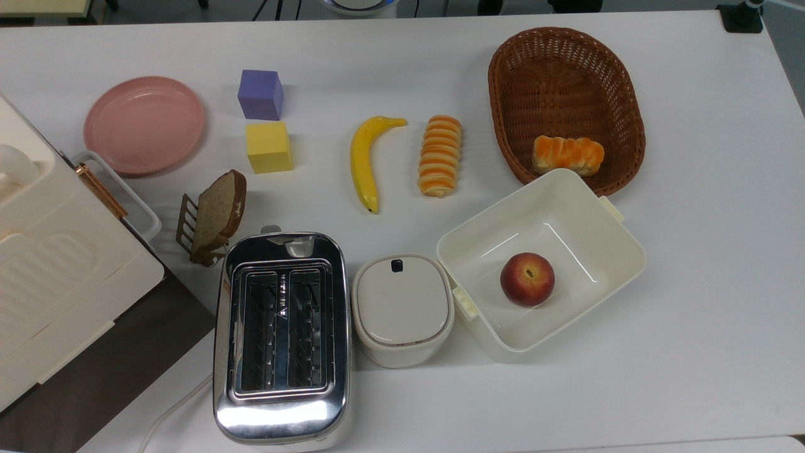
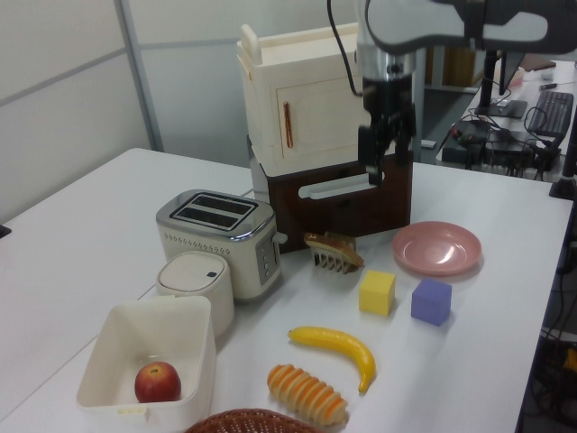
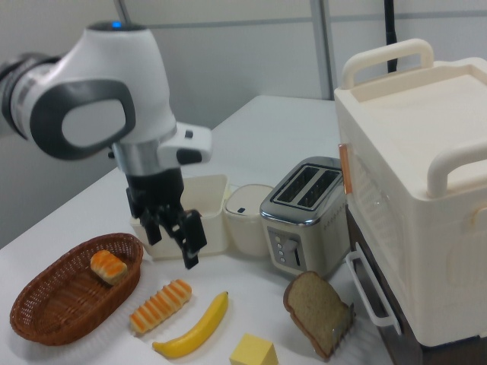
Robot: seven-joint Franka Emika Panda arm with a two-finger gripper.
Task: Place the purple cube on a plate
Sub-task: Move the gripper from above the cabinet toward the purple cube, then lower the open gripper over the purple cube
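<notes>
The purple cube [image 1: 260, 94] sits just beside the plate [image 1: 144, 124], apart.

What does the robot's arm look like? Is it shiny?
The robot arm is chunky and rounded, with smooth glossy white shells and dark grey oval panels at the joints. A small blue light glows on top of it. A silver metal ring sits above the black two-finger gripper. In the left view, a black cable loops down beside the arm.
</notes>
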